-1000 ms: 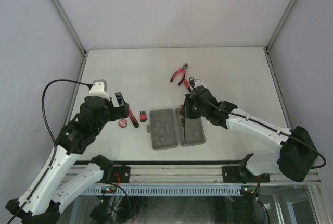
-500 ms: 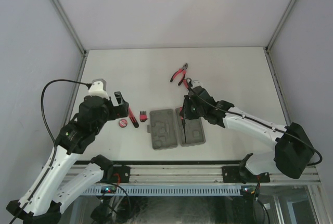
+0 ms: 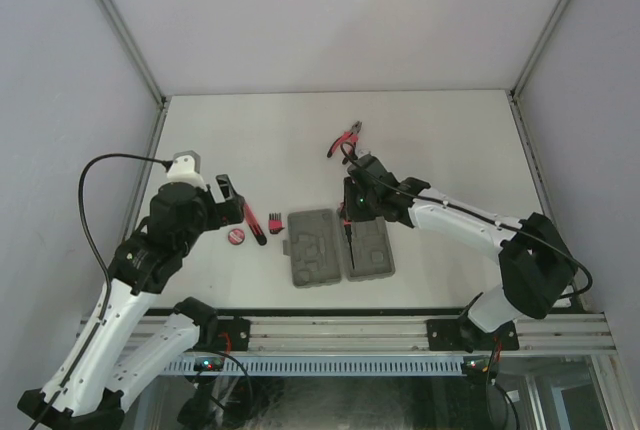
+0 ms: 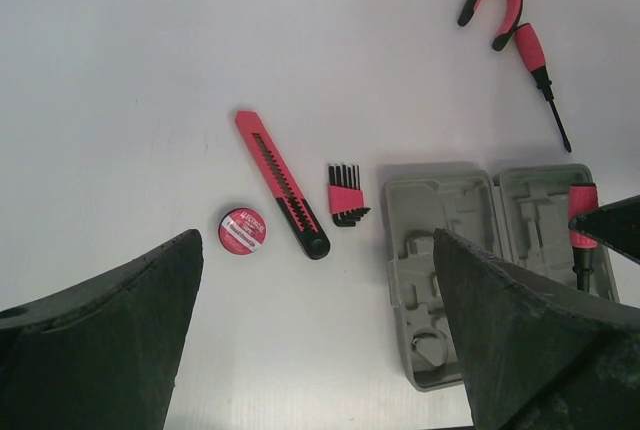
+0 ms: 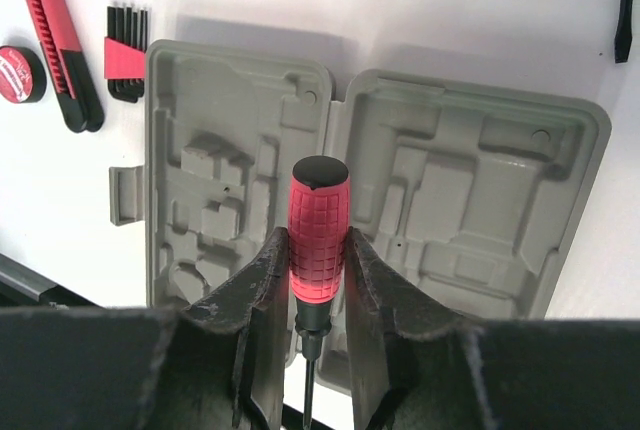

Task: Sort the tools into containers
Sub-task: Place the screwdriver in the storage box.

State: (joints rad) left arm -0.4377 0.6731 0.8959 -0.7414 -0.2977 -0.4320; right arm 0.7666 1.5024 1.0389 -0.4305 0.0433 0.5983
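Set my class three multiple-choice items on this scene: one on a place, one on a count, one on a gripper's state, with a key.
1. Where does the round red disc lie?
A. on the table, left of the grey case
B. inside the case
C. right of the case

2. How many tools lie left of the case?
A. one
B. three
C. five

3. What state is the right gripper in?
A. open and empty
B. shut on the red-handled screwdriver
C. shut on the case

Key:
1 A, it sits on bare table beyond the case's left half.
2 B, disc, cutter knife, hex key set.
3 B, both fingers press its handle.
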